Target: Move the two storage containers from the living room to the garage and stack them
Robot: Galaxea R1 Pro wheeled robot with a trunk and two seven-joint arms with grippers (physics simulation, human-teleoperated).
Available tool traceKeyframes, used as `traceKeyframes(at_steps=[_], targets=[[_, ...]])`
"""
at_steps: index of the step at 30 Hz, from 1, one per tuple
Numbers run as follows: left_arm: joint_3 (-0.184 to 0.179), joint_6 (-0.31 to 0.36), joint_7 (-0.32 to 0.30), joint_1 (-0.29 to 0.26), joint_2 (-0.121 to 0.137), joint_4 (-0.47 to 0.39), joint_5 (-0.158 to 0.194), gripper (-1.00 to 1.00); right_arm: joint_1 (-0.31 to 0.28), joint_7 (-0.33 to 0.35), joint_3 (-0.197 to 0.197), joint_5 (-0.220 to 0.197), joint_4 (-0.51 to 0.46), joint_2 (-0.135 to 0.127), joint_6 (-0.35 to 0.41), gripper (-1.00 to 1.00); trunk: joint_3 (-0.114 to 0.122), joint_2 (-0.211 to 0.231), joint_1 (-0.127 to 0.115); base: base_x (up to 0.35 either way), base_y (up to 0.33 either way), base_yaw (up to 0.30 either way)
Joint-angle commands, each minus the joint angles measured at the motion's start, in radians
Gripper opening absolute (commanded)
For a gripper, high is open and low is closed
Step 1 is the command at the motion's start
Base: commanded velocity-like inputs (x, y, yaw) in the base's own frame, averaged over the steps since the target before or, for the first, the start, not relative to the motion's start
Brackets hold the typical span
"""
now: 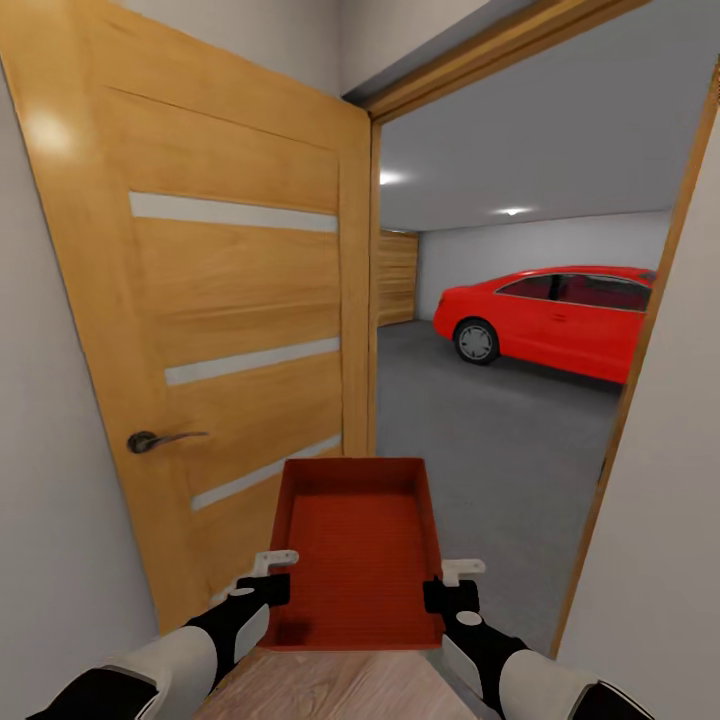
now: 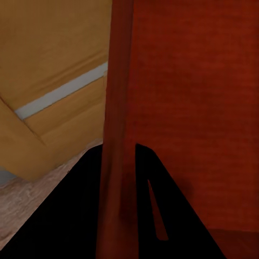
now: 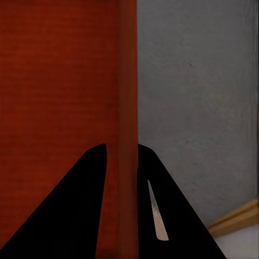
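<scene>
Right, head view first: storage container (image 1: 358, 545) sits lower centre of frame, open top up, held level between both arms at the garage doorway. Left gripper (image 1: 268, 585) clamps its left wall near the lower-left corner, right gripper (image 1: 452, 590) clamps the right wall near the lower-right corner. Open wooden door (image 1: 215, 300) with frosted strips fills the left half, handle (image 1: 160, 438) at mid-left. Door frame (image 1: 640, 340) runs down the right side. Through the opening: grey concrete floor (image 1: 480, 430) and a red car (image 1: 560, 318) at right centre, white back wall behind it. Strip of light wood plank flooring (image 1: 330, 688) shows at bottom edge, under the bin's near end.

Left wrist view: both dark fingers (image 2: 70, 216) straddle the red container wall (image 2: 116, 135), one on each side, pinched on it. Ribbed bin interior fills the right of frame; door panel (image 2: 48, 70) with a pale strip upper left, plank floor lower left.

Right wrist view: same grip, fingers (image 3: 70, 216) closed either side of the container wall (image 3: 128, 108). Bin interior on the left of frame, grey concrete (image 3: 199, 97) on the right, a sliver of wooden trim (image 3: 237, 218) lower right
</scene>
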Motion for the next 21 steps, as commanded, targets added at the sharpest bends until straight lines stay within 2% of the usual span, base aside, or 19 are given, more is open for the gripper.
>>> traceKeyframes(at_steps=[1,8,21], targets=[[0.066,-0.024,0.081,-0.002,0.012,-0.003,-0.003,-1.0,0.0,0.015,0.019,-0.012,0.001,0.0,0.003,-1.0,-0.002,-0.001,0.001,0.248,0.217,-0.285],[0.067,-0.024,0.082,-0.002,0.012,-0.003,-0.003,-1.0,0.0,0.016,0.019,-0.012,0.001,0.0,0.003,-1.0,-0.002,-0.001,0.001,0.207,0.163,-0.285],[0.066,-0.024,0.082,-0.002,0.012,-0.003,-0.003,-1.0,0.0,0.015,0.019,-0.012,0.001,0.0,0.004,-1.0,-0.002,-0.001,0.001,0.016,0.01,-0.285]])
